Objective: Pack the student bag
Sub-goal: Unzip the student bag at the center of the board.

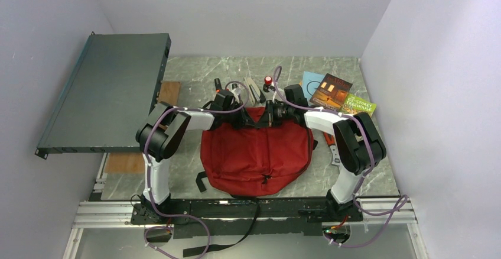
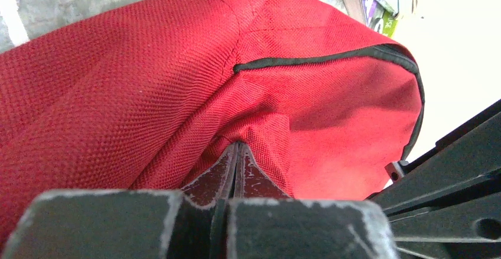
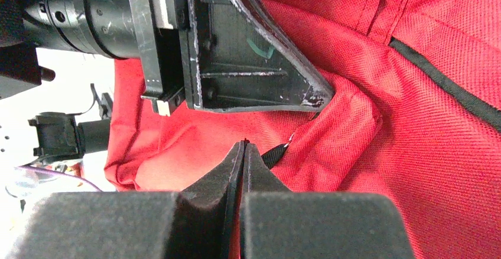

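The student bag [image 1: 257, 155] is a red fabric backpack lying flat in the middle of the table, with black zippers. Both grippers meet at its far top edge. My left gripper [image 1: 238, 117] is shut, its tips [image 2: 237, 145] pinching a fold of the red fabric [image 2: 147, 93] below a black zipper line [image 2: 319, 58]. My right gripper [image 1: 270, 116] is shut too, its tips [image 3: 244, 143] in front of red bag fabric [image 3: 413, 152] beside a short black tab [image 3: 273, 154]. The left gripper's finger [image 3: 254, 52] shows just above it in the right wrist view.
Books [image 1: 329, 90] [image 1: 360, 104] and a blue sheet [image 1: 310, 80] lie at the far right. A red-capped bottle [image 1: 268, 83] and pens [image 1: 254, 90] lie behind the bag. An orange-handled tool [image 1: 331, 149] lies right of it. A large dark panel [image 1: 106, 90] juts over the left side.
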